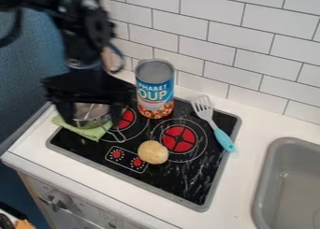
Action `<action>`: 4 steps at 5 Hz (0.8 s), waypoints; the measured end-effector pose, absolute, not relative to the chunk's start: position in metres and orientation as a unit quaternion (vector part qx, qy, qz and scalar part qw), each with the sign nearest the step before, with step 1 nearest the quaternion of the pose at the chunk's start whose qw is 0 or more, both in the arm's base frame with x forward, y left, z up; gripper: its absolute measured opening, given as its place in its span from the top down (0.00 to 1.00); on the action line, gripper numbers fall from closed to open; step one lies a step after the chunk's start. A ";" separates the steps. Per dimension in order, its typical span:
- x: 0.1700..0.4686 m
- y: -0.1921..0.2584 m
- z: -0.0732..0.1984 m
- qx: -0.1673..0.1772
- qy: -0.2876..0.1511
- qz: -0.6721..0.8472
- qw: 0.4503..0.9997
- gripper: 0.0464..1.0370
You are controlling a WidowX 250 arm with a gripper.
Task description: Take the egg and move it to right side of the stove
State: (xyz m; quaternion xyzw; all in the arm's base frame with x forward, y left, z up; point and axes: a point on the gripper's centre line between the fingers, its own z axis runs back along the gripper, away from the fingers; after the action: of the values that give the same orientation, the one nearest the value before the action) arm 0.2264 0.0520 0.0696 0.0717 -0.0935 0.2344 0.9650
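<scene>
The white table (249,130) carries a black, grey-rimmed stove (195,180), with a grey sink (297,142) set in at the right. On the stove are a soup can (155,87) standing upright, a turquoise-handled spatula (221,135), a yellow egg (153,152) and, seemingly overhanging its left edge, a green cloth (92,132).

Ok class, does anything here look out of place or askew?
The green cloth lies under the metal pot near a red burner, odd on a stove. The spatula lies askew, its handle over the stove's edge.
</scene>
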 end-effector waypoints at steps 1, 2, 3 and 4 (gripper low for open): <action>0.238 0.022 0.065 0.095 -0.090 0.282 0.950 0.04; 0.247 0.009 0.062 0.080 -0.075 0.362 0.926 0.04; 0.254 0.002 0.056 0.090 -0.079 0.430 0.895 0.04; 0.259 0.000 0.044 0.062 -0.104 0.490 0.863 0.04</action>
State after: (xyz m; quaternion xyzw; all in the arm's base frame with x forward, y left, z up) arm 0.2589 0.0003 0.0441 0.0623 -0.1041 0.4899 0.8633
